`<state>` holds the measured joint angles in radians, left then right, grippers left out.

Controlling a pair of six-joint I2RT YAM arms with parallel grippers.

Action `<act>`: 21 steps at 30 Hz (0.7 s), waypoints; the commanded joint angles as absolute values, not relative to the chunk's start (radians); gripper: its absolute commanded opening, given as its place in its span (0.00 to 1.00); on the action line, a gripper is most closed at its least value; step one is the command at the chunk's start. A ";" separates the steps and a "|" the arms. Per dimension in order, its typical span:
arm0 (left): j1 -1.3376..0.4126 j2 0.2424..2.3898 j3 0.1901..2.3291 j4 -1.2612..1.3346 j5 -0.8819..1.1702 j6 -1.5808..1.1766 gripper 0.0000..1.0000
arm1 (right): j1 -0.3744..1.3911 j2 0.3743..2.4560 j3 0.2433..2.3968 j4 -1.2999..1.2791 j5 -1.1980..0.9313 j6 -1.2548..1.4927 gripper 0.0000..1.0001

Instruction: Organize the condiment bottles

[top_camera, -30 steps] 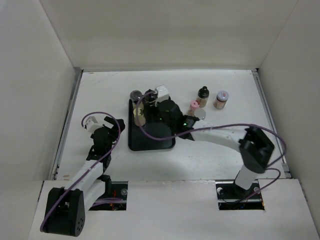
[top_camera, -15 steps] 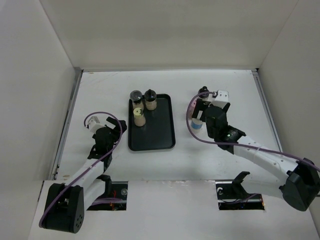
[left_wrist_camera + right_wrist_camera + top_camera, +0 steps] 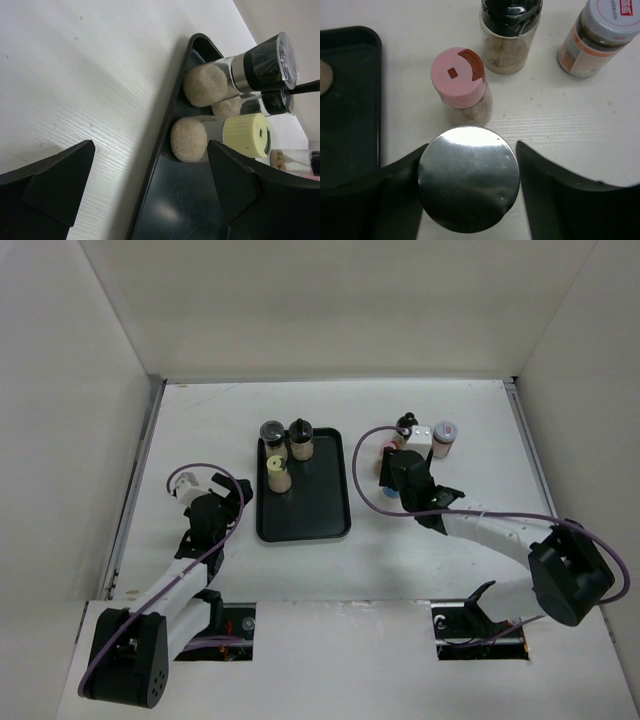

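A black tray [image 3: 300, 510] holds three condiment bottles: a grey-capped one [image 3: 271, 431], a black-capped one [image 3: 301, 438] and a yellow-capped one [image 3: 279, 473]. In the left wrist view they show as the yellow-capped jar [image 3: 220, 137] and two black-capped jars [image 3: 235, 75]. My right gripper [image 3: 392, 478] is right of the tray, open around a bottle with a shiny silver top [image 3: 468, 185]. Its left finger touches the bottle and a gap shows on the right. Just beyond stand a pink-capped jar [image 3: 462, 85], a black-capped jar [image 3: 510, 30] and a white-capped jar [image 3: 600, 35]. My left gripper [image 3: 150, 200] is open and empty at the tray's left edge.
White walls enclose the table on three sides. The tray's near half [image 3: 305, 515] holds nothing. The right arm's purple cable [image 3: 360, 465] loops between the tray and the loose jars.
My right gripper left the black-capped bottle on the tray, swung right to the loose jars, and its jaws are now around the silver-topped bottle. The left arm has not moved.
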<state>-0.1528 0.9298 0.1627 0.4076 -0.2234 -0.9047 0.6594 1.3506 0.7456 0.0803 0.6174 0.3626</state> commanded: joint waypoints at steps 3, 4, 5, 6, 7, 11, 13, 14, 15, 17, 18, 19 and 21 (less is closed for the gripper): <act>-0.153 0.908 0.167 0.448 -0.230 -0.890 1.00 | 0.656 1.313 0.781 0.173 0.630 0.368 0.51; -0.153 0.907 0.166 0.448 -0.226 -0.890 1.00 | 0.663 1.284 0.772 0.193 0.644 0.356 0.49; -0.151 0.901 0.163 0.448 -0.224 -0.891 1.00 | 0.676 1.251 0.769 0.204 0.647 0.333 0.47; -0.150 0.894 0.161 0.448 -0.232 -0.891 1.00 | 0.703 1.217 0.770 0.204 0.656 0.310 0.46; -0.150 0.893 0.160 0.449 -0.236 -0.893 1.00 | 0.722 1.195 0.778 0.198 0.658 0.296 0.45; -0.150 0.913 0.164 0.448 -0.236 -0.899 1.00 | 0.832 1.190 0.879 0.160 0.634 0.268 0.44; -0.146 0.911 0.164 0.448 -0.241 -0.900 1.00 | 0.892 1.250 0.935 0.179 0.601 0.268 0.44; -0.146 0.911 0.163 0.449 -0.245 -0.900 1.00 | 0.909 1.279 0.957 0.195 0.589 0.268 0.44; -0.146 0.914 0.164 0.448 -0.250 -0.897 1.00 | 0.935 1.323 0.988 0.216 0.572 0.273 0.44; -0.143 0.913 0.166 0.439 -0.244 -0.897 1.00 | 0.982 1.418 1.053 0.253 0.545 0.265 0.44; -0.140 0.902 0.166 0.428 -0.244 -0.899 1.00 | 1.008 1.464 1.092 0.267 0.537 0.261 0.44; -0.137 0.888 0.166 0.414 -0.251 -0.897 1.00 | 1.034 1.512 1.129 0.276 0.532 0.255 0.44; -0.124 0.868 0.160 0.394 -0.277 -0.907 1.00 | 1.082 1.590 1.202 0.276 0.526 0.223 0.45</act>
<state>-0.1417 0.9028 0.1627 0.3912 -0.2394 -0.9051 1.0222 1.5269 1.0988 0.1600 0.5610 0.2623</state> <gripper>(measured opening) 0.997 0.674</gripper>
